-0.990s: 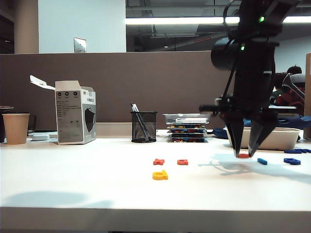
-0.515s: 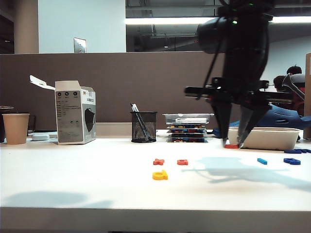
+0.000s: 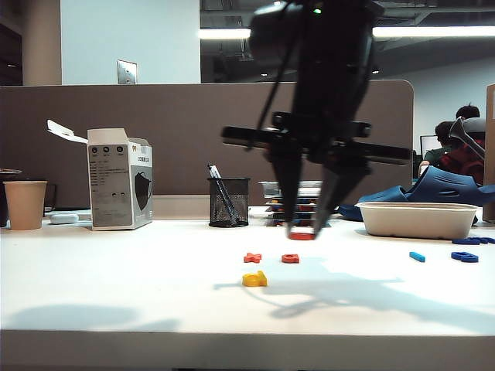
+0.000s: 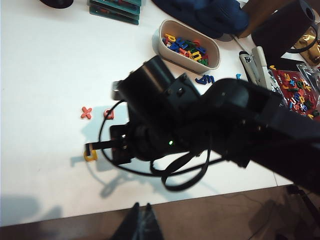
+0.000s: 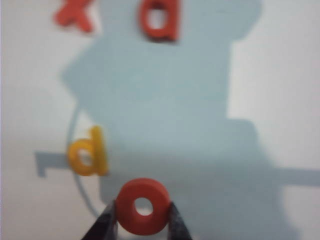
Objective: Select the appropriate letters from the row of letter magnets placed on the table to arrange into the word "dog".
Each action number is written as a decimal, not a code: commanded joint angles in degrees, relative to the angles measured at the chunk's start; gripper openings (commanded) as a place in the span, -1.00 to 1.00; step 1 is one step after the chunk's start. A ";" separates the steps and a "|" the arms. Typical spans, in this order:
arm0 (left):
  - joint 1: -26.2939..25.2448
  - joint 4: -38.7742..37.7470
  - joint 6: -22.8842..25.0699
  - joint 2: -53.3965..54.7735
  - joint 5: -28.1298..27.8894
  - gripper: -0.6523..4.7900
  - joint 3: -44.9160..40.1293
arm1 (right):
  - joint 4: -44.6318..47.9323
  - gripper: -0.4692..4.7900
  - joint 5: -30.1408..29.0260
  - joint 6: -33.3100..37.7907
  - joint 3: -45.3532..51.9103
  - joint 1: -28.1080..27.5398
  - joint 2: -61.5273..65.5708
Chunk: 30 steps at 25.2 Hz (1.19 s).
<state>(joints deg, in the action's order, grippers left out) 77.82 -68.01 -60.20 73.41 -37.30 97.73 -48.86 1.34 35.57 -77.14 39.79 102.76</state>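
Now pinching the "o" (image 5: 144,206) edge-on between both fingertips of the right gripper (image 3: 302,230), ring carried clear of the table (image 3: 116,286), roughly above and behind the "d" (image 3: 254,279). Seen from the right wrist: "d" (image 5: 88,151) lying flat just beside the held ring, a red-orange letter with a hole (image 5: 158,19) and the "x" (image 5: 75,13) farther off. Left gripper (image 4: 140,226) parked at the near table edge, fingers pressed together, nothing between them. Dark blue "g" (image 3: 464,256) well apart to the right, near a light blue bar (image 3: 418,256) and a white tub (image 3: 418,219); untouched. Risks, as judged: grip thin, on the ring's rim only, so a jolt or a quick swing could roll the "o" out of the jaws. Set down too near, likely to nudge or overlap the "d" and skew it; set down too far, or on the wrong side of it, spoils the word's order. Release from a height could let the ring bounce or roll off line. Second red-orange letter close by, easy to confuse with the "o" when lining up. Fingers on descent could also clip the "x" (image 3: 252,257).
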 commanded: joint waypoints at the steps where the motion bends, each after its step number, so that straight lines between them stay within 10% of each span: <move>1: -0.02 0.37 0.20 -0.07 -0.13 -0.78 0.15 | 4.44 -0.52 0.24 0.31 -0.04 1.05 -0.15; 30: -0.02 0.37 0.20 -0.07 -0.13 -0.78 0.15 | 13.31 -0.47 1.53 0.46 9.66 1.01 0.50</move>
<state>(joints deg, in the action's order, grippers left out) 77.82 -68.01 -60.20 73.45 -37.30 97.73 -36.27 2.44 35.77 -67.42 40.75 102.98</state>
